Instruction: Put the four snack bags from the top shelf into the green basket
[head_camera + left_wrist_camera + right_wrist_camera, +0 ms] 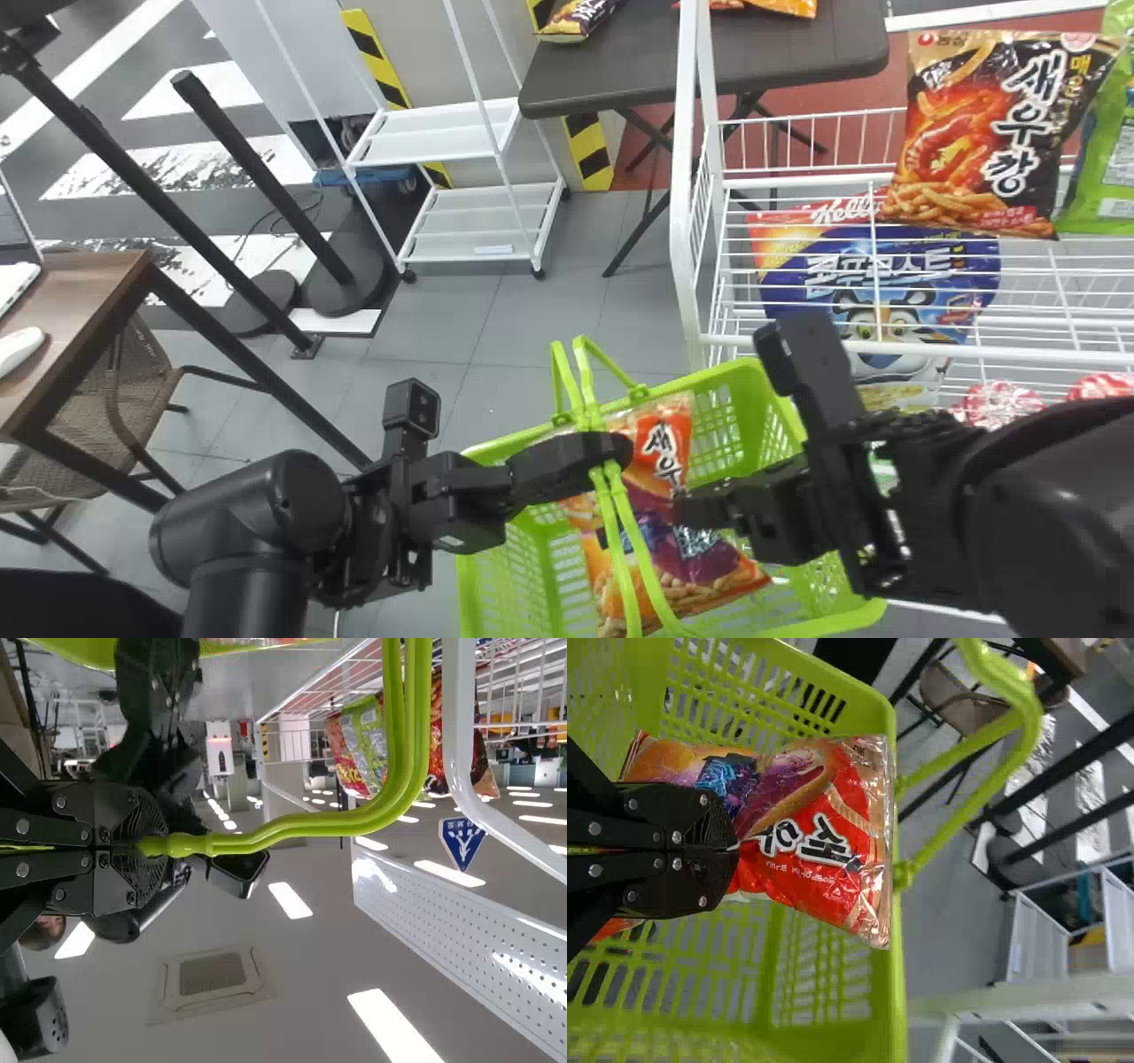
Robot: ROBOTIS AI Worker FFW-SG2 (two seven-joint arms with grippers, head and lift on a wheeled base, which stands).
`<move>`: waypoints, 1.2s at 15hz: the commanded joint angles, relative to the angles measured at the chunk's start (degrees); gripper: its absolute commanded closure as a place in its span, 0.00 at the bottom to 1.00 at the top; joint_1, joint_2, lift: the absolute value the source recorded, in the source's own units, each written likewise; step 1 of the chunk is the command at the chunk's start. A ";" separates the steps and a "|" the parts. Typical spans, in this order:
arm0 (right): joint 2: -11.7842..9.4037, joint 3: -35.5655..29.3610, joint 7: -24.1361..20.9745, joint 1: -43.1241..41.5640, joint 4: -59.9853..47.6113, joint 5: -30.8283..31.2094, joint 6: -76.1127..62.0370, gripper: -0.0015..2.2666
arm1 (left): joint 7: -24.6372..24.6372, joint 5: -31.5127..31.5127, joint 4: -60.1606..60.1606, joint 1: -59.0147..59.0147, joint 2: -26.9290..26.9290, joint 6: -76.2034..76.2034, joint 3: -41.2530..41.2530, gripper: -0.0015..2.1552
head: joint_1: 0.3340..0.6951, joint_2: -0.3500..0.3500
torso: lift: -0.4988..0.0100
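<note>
- Black fingers of my right gripper (684,510): closed on a red snack bag (824,850), pinching its film. Bag position: inside the green basket (481,580), one end up against the rim.
- My left gripper (611,450): closed around both green handles (354,822), which stand raised over the basket's middle.
- Basket contents: orange-and-purple packaging (709,563) shows beneath the handles. It belongs to the gripped bag.
- White wire rack (687,221): just beside the basket, on my right. Its upper level carries a black-and-red snack bag (992,133), tilted, with a green bag (1107,168) beside it.
- Lower rack level: a blue cereal bag (850,275), seen through the wires; red-and-white packs (997,406) sit lower again.
- Left side, apart from the basket: a brown desk (84,283) bearing a white mouse (19,347), with a woven chair (89,399) alongside.
- Beyond the basket: a dark folding table (620,71) carrying snack packs (576,19), and a white shelf trolley (434,142) to the left of it.
</note>
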 commanded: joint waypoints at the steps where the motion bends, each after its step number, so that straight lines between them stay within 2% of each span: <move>1: 0.05 2.34 0.09 -1.93 6.10 -2.30 -4.81 0.99 | -0.65 0.37 -0.08 0.00 0.00 0.07 -0.68 1.00 | 1.00 1.00 | 0.98; 2: 0.05 3.13 0.09 -3.17 9.01 -4.50 -6.39 0.99 | -0.65 0.54 -0.17 0.00 0.00 0.07 -0.85 1.00 | 1.00 1.00 | 0.98; 3: 0.05 4.01 0.09 -4.48 11.38 -6.08 -7.44 0.95 | -0.65 0.63 -0.26 0.00 0.00 0.07 -0.85 1.00 | 1.00 1.00 | 0.98; 4: 0.05 4.10 0.09 -5.10 13.22 -6.78 -7.62 0.81 | -0.65 0.72 -0.26 0.00 0.00 0.07 -0.85 1.00 | 1.00 1.00 | 0.98; 5: 0.05 4.19 0.26 -5.63 14.54 -6.96 -7.62 0.37 | -0.65 0.81 -0.26 0.00 0.09 0.07 -0.85 1.00 | 1.00 1.00 | 0.98; 6: 0.05 3.75 0.88 -5.63 14.98 -7.31 -7.27 0.00 | -0.65 0.89 -0.26 0.00 0.09 0.07 -0.94 1.00 | 1.00 1.00 | 0.98; 8: 0.05 -0.38 2.64 -5.36 14.63 -10.47 -3.23 0.00 | -0.65 0.89 -0.17 0.00 0.18 0.07 -0.94 1.00 | 1.00 1.00 | 0.98; 12: 0.05 -15.15 6.94 -5.01 5.23 -11.88 11.19 0.00 | -0.65 1.07 -0.08 0.00 0.53 0.07 -1.03 1.00 | 1.00 1.00 | 0.98; 14: 0.05 -21.92 7.29 -5.36 -0.93 -9.24 11.36 0.01 | -0.65 1.24 -0.08 0.00 0.79 0.07 -0.94 1.00 | 1.00 1.00 | 0.98; 16: 0.05 -28.33 7.29 -8.61 -1.63 -6.43 10.66 0.01 | -0.65 1.51 -0.08 0.00 0.88 0.07 -0.85 1.00 | 1.00 1.00 | 0.98; 18: 0.05 -32.11 6.94 -12.13 1.62 -1.42 3.98 0.01 | -0.65 1.51 0.00 0.00 1.06 0.07 -0.76 1.00 | 1.00 0.90 | 0.98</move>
